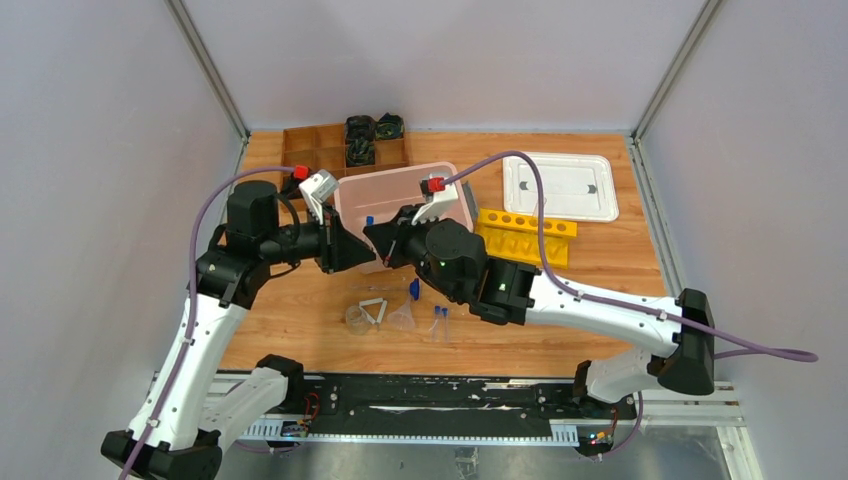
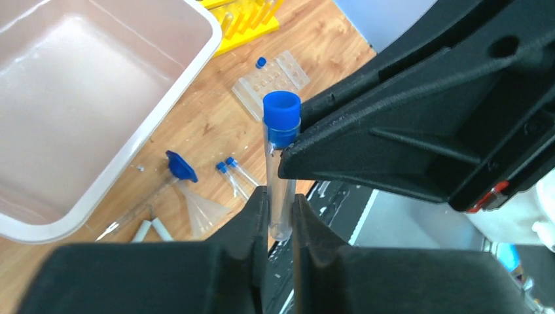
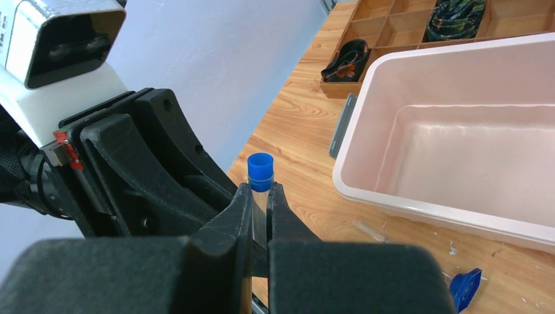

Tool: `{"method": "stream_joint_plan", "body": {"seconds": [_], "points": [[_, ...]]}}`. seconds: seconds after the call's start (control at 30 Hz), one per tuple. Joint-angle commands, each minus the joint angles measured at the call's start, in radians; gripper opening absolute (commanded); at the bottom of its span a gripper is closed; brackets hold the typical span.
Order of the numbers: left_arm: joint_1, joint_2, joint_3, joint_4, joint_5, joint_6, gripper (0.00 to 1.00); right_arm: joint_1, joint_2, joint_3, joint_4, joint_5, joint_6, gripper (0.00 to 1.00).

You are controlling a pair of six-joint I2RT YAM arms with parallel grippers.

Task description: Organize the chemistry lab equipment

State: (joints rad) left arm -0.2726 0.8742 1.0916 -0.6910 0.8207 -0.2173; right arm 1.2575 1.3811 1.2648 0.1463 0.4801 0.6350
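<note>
Here the left gripper (image 2: 280, 219) is clenched on the lower end of a blue-capped clear tube (image 2: 281, 173), with a finger pressed to each side just above its rounded bottom. The right gripper (image 3: 260, 206) grasps the same tube just under the cap, jaws tight. The two grippers meet nose to nose above the table (image 1: 290, 320), holding the tube in the air high above the pink bin (image 2: 196, 59), well over its rim.

Below them a strip of bare wood runs between the bin and the small glassware: the funnel (image 2: 203, 209), the blue-tipped rod (image 2: 180, 167), two more capped tubes (image 2: 230, 173), a small beaker (image 1: 357, 318) and the white wire triangle (image 1: 374, 306). The clear tray (image 2: 271, 82) lies near the yellow tube rack (image 1: 525, 235). The white lid (image 1: 560, 185) and brown compartment box (image 1: 320, 150) sit toward the far edge.

The held tube is straight-walled and transparent, and its blue cap is seated on top.
</note>
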Motion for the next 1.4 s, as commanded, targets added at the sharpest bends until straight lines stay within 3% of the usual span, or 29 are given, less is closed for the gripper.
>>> {"method": "stream_joint_plan", "body": {"seconds": [0.0,0.1,0.17,0.27,0.4,0.7,1.1,1.37], "points": [[-0.004,-0.007,-0.002,0.003,0.014,0.052,0.07,0.007,-0.001,0.038,0.005,0.062,0.007,0.11],[-0.004,-0.006,0.015,-0.051,0.037,0.143,0.03,-0.066,0.013,0.108,-0.183,-0.064,0.067,0.27],[-0.003,-0.017,0.009,-0.074,0.035,0.204,0.03,-0.137,0.039,0.146,-0.251,-0.255,0.079,0.36],[-0.004,-0.031,0.006,-0.101,0.029,0.288,0.03,-0.204,0.09,0.228,-0.386,-0.471,0.067,0.39],[-0.003,-0.036,0.027,-0.135,-0.002,0.365,0.03,-0.214,0.141,0.325,-0.496,-0.617,-0.007,0.42],[-0.004,-0.055,0.023,-0.181,-0.1,0.483,0.02,-0.232,0.141,0.361,-0.541,-0.65,-0.011,0.43],[-0.004,-0.05,0.026,-0.185,-0.129,0.525,0.01,-0.233,0.196,0.386,-0.576,-0.734,0.017,0.45],[-0.004,-0.061,0.024,-0.196,-0.111,0.539,0.01,-0.233,0.235,0.418,-0.57,-0.72,0.02,0.39]]}}
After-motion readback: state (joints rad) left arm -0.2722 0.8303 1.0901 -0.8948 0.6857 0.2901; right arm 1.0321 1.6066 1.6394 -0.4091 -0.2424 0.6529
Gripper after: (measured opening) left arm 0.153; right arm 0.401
